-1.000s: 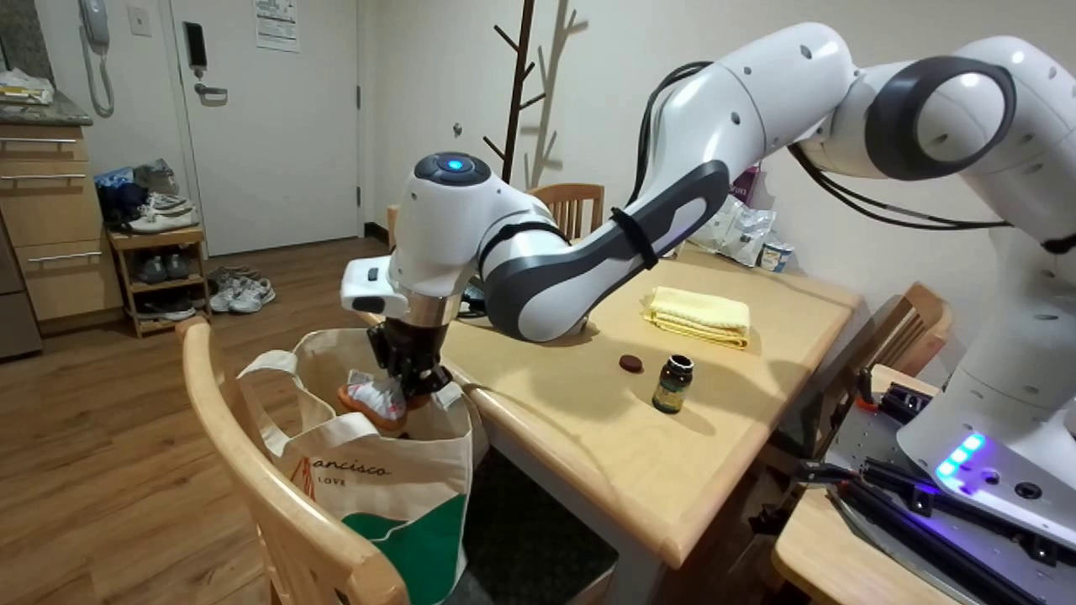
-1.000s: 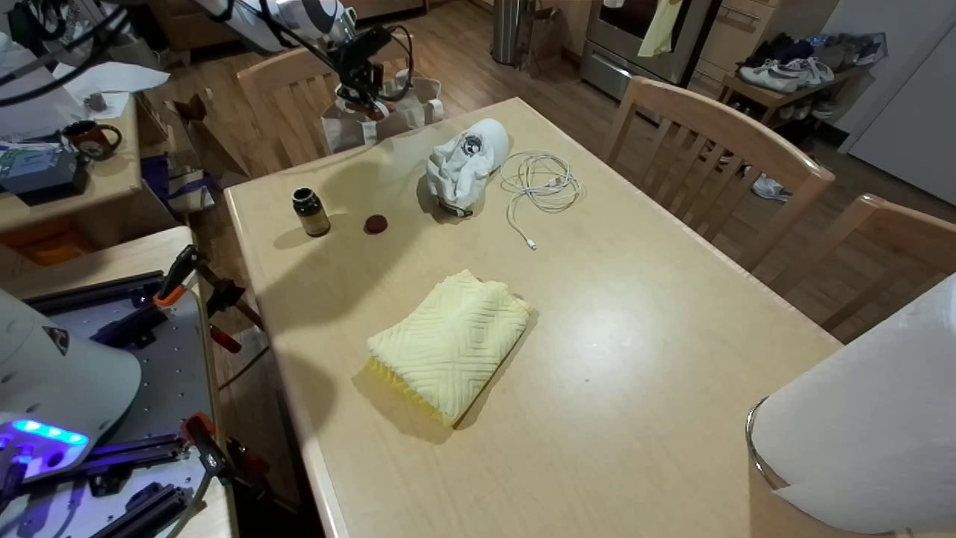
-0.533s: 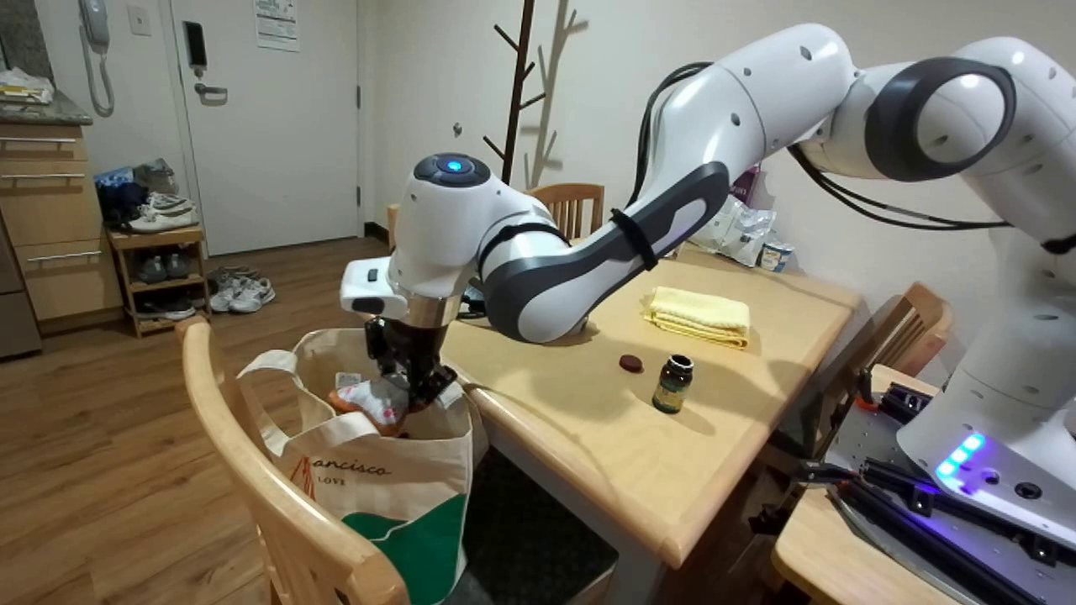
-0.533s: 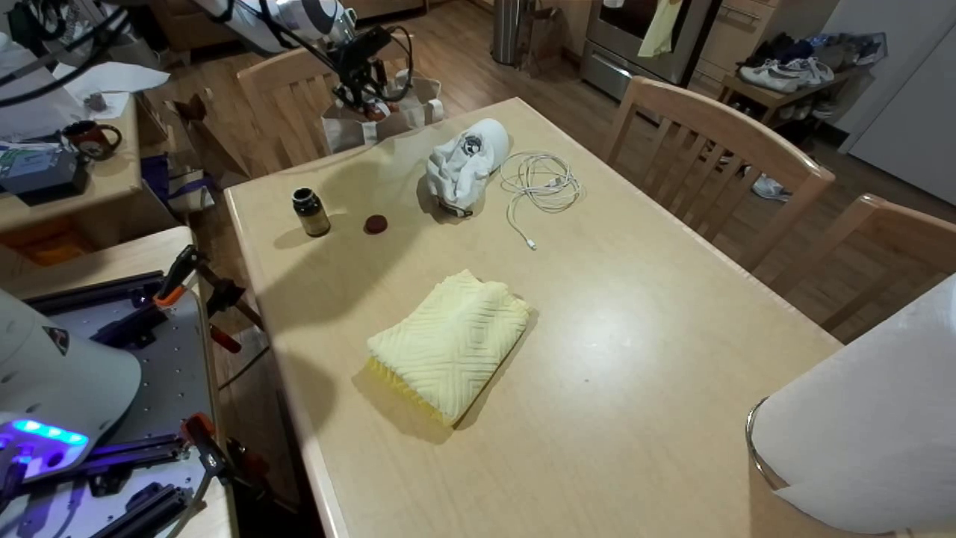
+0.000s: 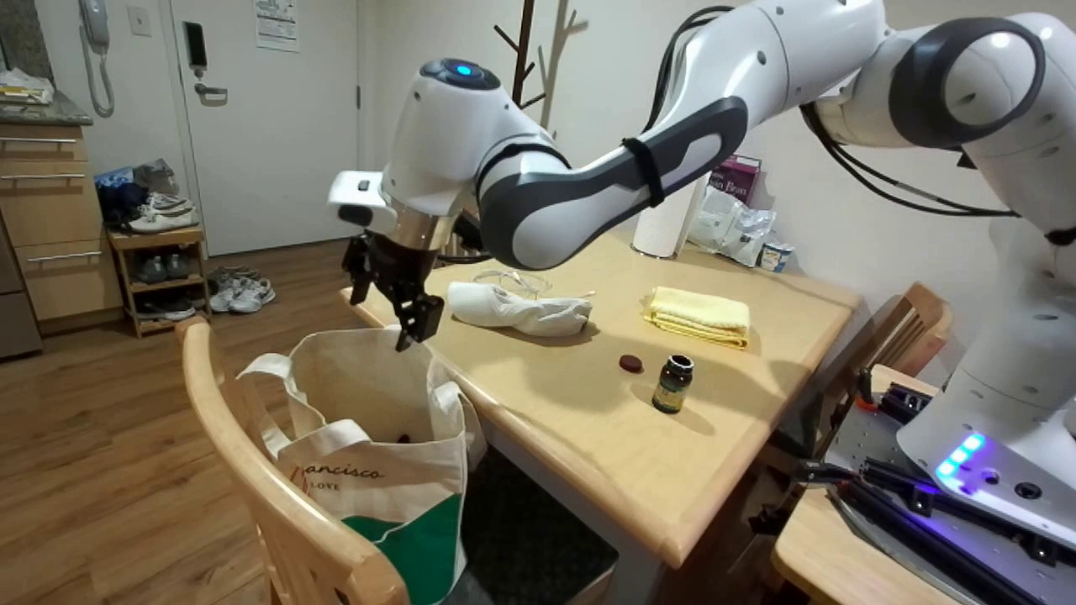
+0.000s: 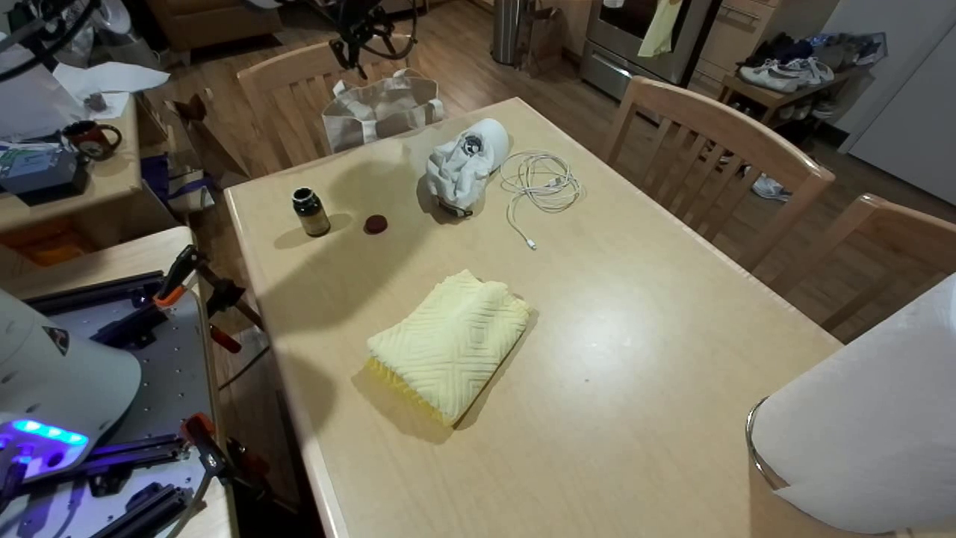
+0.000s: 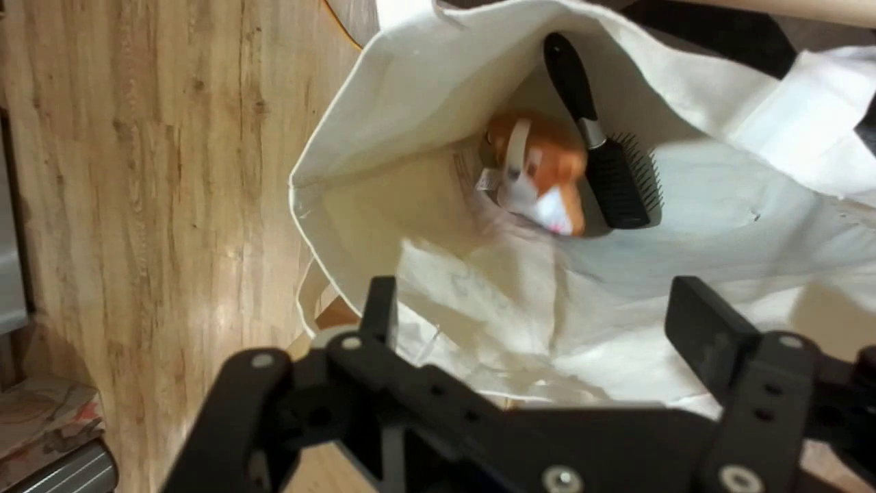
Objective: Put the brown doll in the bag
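While the gripper (image 7: 535,308) hangs above the mouth of the canvas tote bag (image 7: 383,212), its fingers spread and holding nothing, the brown plush doll (image 7: 558,164), blurred, is inside, below them, beside a black hairbrush (image 7: 616,185). A low sideways swing could hook a fingertip on a handle (image 5: 269,363) below, tipping the bag.

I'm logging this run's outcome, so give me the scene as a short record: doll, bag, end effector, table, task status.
brown doll: inside the bag, beside a black hairbrush, slightly blurred
bag: mouth open, between a chair back and the table
end effector: open, holding nothing, above the bag
table: uncapped jar, brown lid near it, folded yellow cloth, white cap, white cable
task status: looks done, judging by the wrist view
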